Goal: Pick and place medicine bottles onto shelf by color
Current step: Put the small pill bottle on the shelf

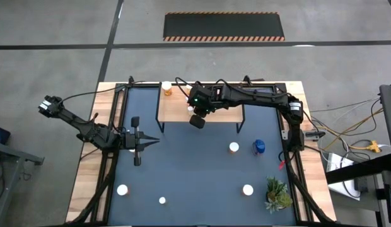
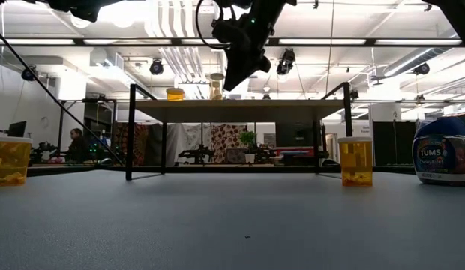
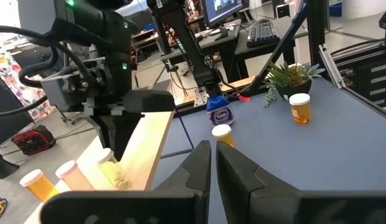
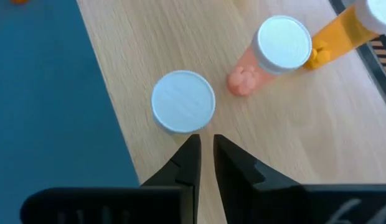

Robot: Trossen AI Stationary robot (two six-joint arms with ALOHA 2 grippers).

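Right gripper (image 4: 205,140) over the shelf (image 1: 176,112), fingers drawn almost together with nothing between them, tips just beside a white-capped bottle (image 4: 183,101) standing on the wood. Left gripper (image 1: 145,141) parked over the left side of the mat (image 1: 195,170), closed and empty.

On the shelf so far: four bottles. Beyond the white-capped one, a pale pink bottle (image 4: 281,43) and then an orange bottle (image 4: 342,34), plus another orange one at the far left corner, all near one end of the board. Looks like the latest one set down and let go.

Left to place, all on the mat and well apart from one another: the blue bottle (image 1: 259,147) near the right edge, an orange bottle (image 1: 234,147) just beside it, two more white-capped ones at the near right (image 1: 248,189) and near left (image 1: 122,189), a smaller one (image 1: 162,200) between those, and one more under the left arm.

Judged under half done: four up, six to go, blue not yet started.
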